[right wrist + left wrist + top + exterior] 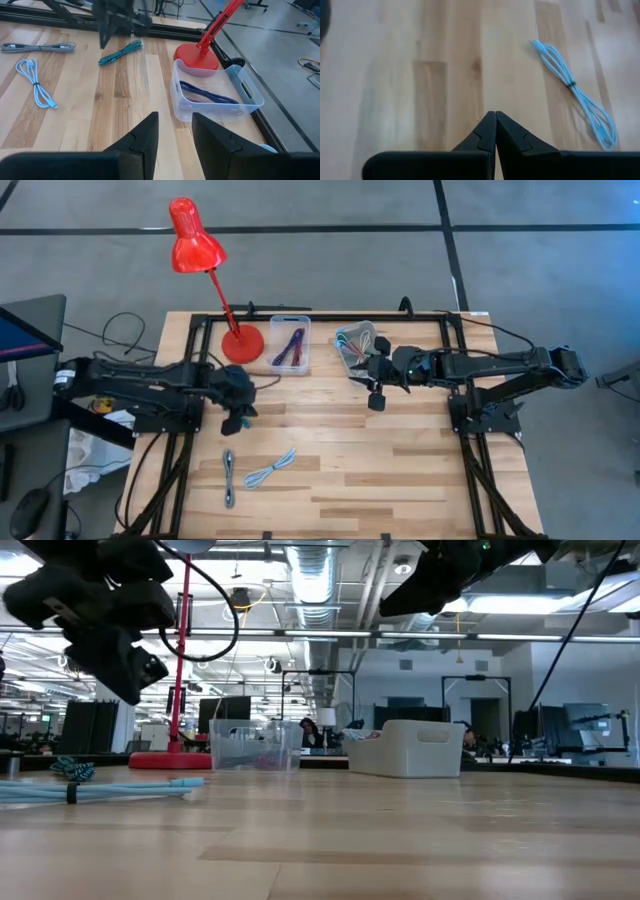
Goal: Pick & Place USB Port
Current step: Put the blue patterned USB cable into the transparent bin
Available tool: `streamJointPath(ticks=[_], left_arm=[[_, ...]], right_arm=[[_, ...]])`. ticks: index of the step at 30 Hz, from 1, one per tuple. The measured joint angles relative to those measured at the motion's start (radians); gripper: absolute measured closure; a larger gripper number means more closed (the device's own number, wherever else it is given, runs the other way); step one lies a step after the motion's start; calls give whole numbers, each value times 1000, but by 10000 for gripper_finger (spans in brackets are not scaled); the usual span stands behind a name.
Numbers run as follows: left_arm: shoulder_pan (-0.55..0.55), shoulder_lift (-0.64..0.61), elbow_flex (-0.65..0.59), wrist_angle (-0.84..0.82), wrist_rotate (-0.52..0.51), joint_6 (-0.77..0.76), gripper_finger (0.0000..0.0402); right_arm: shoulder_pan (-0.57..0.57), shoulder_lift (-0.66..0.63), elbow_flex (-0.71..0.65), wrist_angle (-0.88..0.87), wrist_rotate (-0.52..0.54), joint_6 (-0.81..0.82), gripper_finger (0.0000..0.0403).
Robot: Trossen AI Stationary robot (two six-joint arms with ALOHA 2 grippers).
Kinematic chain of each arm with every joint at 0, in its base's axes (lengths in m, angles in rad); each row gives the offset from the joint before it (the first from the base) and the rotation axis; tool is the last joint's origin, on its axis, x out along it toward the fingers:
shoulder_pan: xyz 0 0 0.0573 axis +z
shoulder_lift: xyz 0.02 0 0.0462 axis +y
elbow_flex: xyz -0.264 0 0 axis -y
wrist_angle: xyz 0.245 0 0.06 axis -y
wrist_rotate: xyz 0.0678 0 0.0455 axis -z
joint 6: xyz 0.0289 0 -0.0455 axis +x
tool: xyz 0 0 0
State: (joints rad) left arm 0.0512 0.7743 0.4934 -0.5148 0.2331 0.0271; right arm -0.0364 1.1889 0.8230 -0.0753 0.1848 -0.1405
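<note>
No legible text, label, brand, number or sign appears in any view. The monitors in the room behind the table are too distant and blurred in the low view to read.

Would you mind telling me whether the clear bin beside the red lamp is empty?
Not empty. The clear bin holds a coiled dark blue cable, seen through its wall in the right wrist view and from above in the high view.
</note>
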Motion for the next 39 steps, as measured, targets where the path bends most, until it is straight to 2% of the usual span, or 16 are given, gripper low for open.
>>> streamJointPath(ticks=[8, 16, 20, 28, 39], left_arm=[[-102, 86, 0, 0, -106, -31, 383], [-143, 219, 0, -3, -135, -38, 343], [-144, 213, 0, -4, -139, -40, 328], [-144, 161, 0, -6, -211, -60, 309], [-144, 283, 0, -13, -244, -88, 277]], right_arm=[[0, 0, 0, 0, 0, 0, 291], [0, 0, 0, 0, 0, 3, 291], [-5, 0, 0, 0, 0, 3, 291], [-32, 0, 0, 0, 0, 3, 291], [-67, 0, 0, -35, 0, 3, 291]])
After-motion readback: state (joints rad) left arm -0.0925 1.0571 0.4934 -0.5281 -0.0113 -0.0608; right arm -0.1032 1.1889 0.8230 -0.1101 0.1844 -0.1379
